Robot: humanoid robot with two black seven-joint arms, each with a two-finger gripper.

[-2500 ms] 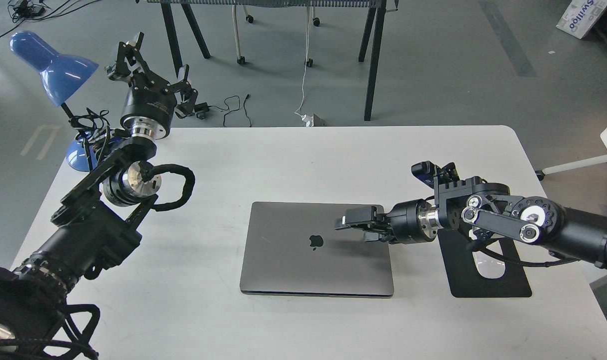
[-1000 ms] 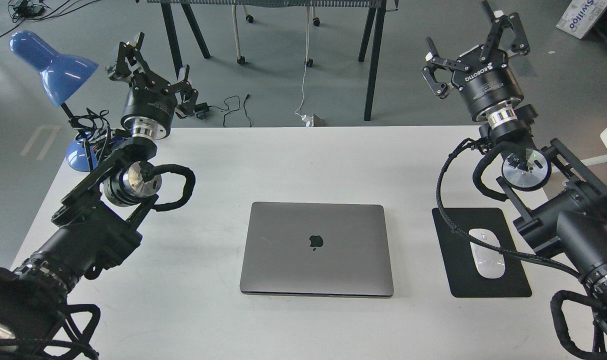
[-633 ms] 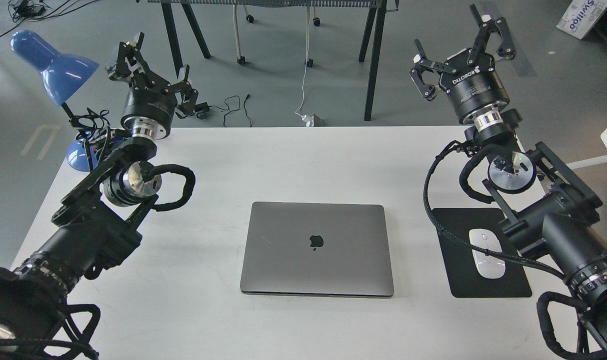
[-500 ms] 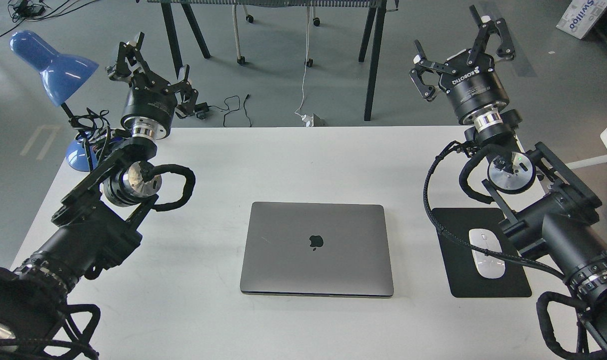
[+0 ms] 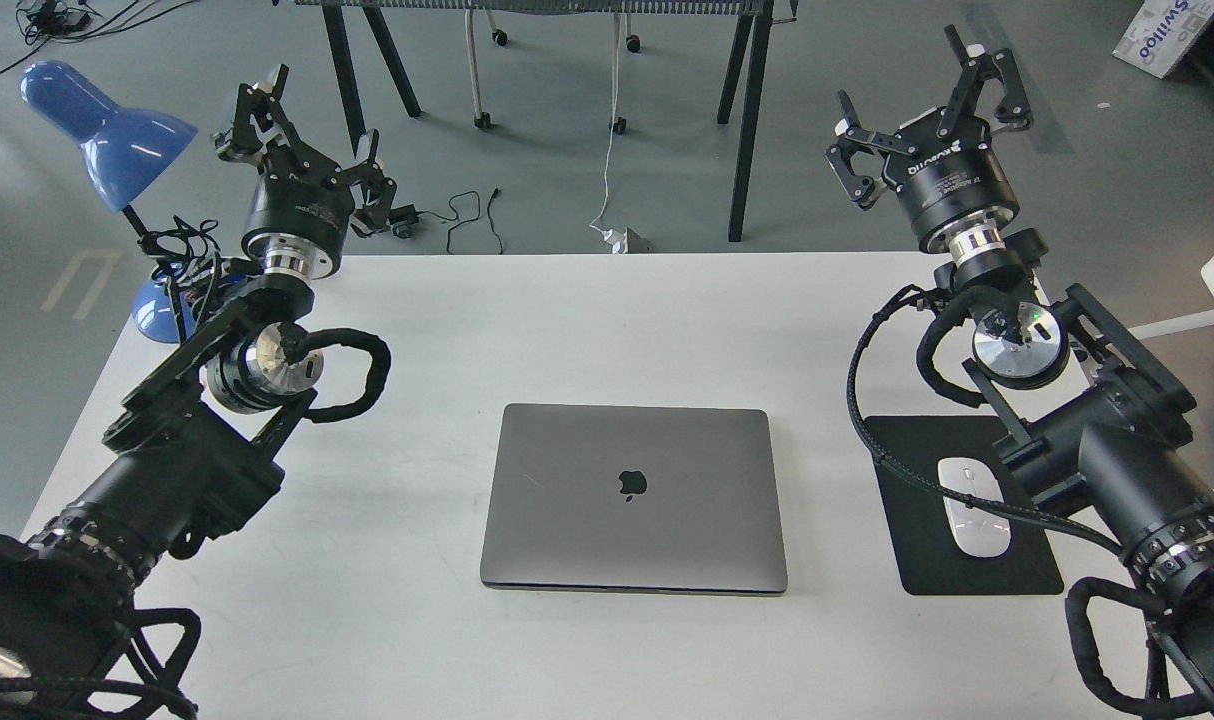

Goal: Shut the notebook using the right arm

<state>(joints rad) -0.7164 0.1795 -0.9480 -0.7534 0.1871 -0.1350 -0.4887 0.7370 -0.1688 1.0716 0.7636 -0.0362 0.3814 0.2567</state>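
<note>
the right pincer [image 5: 927,105] has lifted well clear of the closed notebook [image 5: 632,495], fingers spread and empty.

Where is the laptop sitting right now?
In the head view the laptop lies shut and flat at the middle of the white table, with the black mouse pad and its white mouse just to its right.
</note>
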